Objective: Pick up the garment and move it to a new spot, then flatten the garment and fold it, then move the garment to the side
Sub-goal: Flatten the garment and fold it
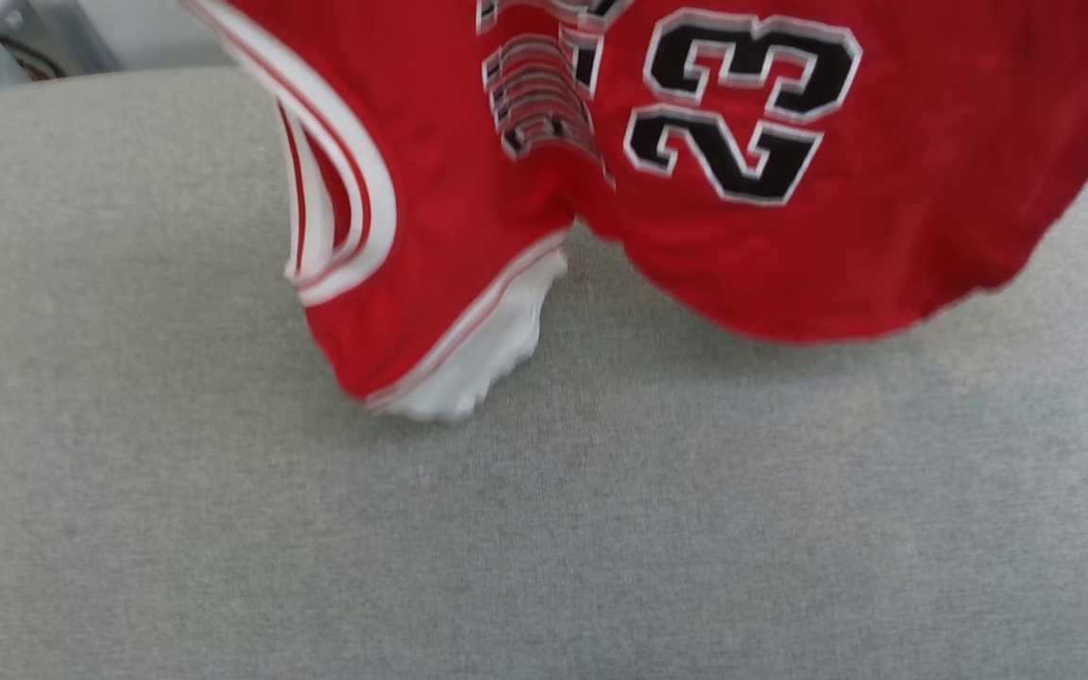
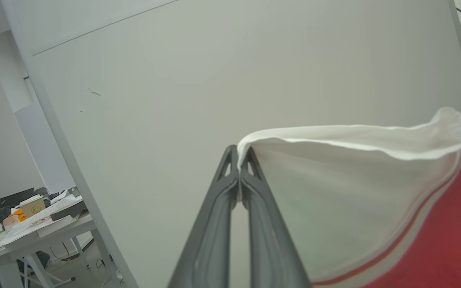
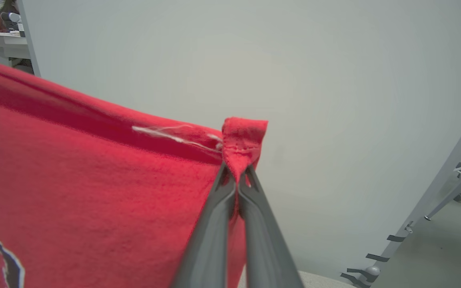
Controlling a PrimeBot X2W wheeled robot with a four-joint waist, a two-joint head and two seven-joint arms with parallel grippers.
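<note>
Grey surface under the garment; left fingers clamp white sleeve, right fingers red corner.

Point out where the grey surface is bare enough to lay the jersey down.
Bare: the grey surface all across the near half, below the white sleeve, and the left strip beside the striped trim. Crowded: far centre and right, under the hanging garment.

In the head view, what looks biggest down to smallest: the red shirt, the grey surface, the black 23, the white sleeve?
1. grey surface
2. red shirt, partly cut off and nearer the camera
3. black 23
4. white sleeve
</note>
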